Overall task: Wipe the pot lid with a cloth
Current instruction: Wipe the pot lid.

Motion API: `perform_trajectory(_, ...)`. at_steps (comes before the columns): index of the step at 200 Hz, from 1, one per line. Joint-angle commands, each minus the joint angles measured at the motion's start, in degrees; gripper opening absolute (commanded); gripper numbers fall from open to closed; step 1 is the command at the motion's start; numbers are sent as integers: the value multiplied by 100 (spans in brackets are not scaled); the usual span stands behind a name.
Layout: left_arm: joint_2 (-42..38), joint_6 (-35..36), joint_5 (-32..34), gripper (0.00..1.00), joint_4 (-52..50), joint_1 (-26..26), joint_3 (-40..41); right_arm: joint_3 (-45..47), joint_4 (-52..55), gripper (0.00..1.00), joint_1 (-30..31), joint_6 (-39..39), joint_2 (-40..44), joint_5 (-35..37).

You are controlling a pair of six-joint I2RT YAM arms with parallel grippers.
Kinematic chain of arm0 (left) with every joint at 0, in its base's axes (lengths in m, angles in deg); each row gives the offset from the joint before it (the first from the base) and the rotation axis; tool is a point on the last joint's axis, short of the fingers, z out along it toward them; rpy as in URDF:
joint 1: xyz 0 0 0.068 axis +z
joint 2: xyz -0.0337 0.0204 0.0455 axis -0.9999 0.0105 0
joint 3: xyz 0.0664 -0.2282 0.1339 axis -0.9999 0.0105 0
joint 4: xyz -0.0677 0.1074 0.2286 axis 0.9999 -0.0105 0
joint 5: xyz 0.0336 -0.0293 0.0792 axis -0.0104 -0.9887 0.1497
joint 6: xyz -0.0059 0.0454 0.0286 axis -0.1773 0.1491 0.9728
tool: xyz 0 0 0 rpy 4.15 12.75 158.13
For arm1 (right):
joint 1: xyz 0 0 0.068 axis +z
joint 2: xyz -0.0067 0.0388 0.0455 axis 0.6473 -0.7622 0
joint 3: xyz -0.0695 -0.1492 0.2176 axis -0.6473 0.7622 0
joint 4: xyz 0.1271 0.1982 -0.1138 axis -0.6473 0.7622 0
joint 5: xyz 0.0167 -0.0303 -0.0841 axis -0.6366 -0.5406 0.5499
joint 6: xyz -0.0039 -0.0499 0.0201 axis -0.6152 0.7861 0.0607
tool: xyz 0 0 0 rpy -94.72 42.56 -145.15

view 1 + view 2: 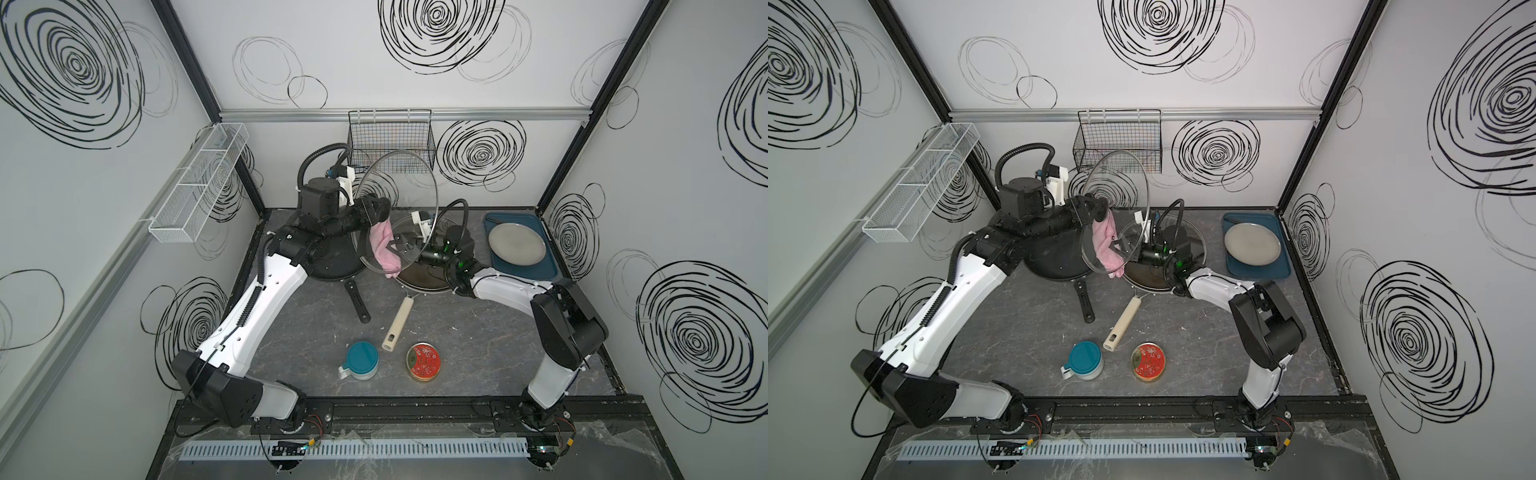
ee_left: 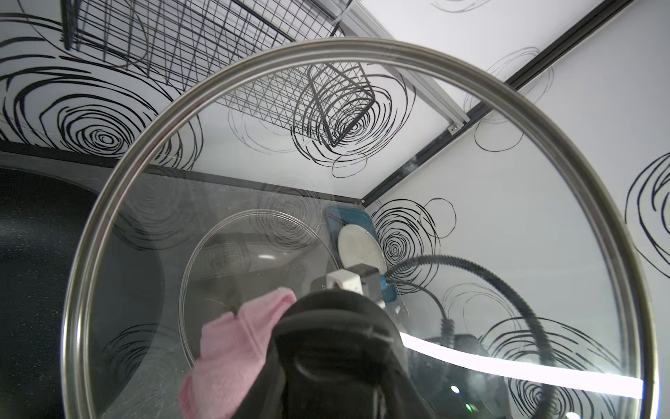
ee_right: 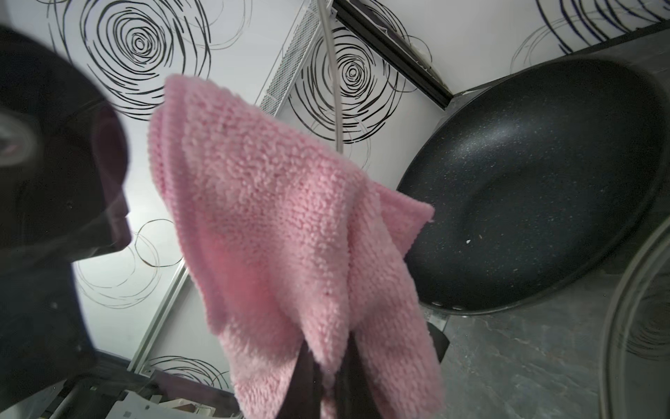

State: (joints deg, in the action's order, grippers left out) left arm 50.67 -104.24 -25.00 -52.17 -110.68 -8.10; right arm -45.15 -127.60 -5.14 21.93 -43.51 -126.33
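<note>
cloth [image 3: 290, 225] filling right wrist view, right claw [image 3: 324, 384] clamping one end | pot lid [image 2: 453, 217] spanning left wrist view, merely a rim sliver in right | left claw [image 2: 333, 319] gripping pot lid, cloth just across glass

White walls [image 1: 340, 66] with black spiral scribbles, grey marbled tabletop [image 1: 478, 357], white mesh basket [image 1: 195, 187], black wire basket [image 1: 390, 141].

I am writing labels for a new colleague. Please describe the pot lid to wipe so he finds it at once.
Find the black wire basket on the back wall. Below it the left gripper holds a glass lid up on edge, pink cloth at it. The other glass lid lies flat on a pan.
</note>
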Motion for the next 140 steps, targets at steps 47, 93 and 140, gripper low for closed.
perform_trajectory(47, -159, -113, 93, 0, 1366, 342, -320, 747, 350, 0, 68, 53, 1637, 243)
perform_trajectory(93, -323, -78, 12, 0, 1261, 413, -231, 678, 886, 0, -158, 252, 2094, 314)
perform_trajectory(140, -440, -52, -194, 0, 1139, 366, -77, 281, 953, 0, -561, 447, 2089, 227)
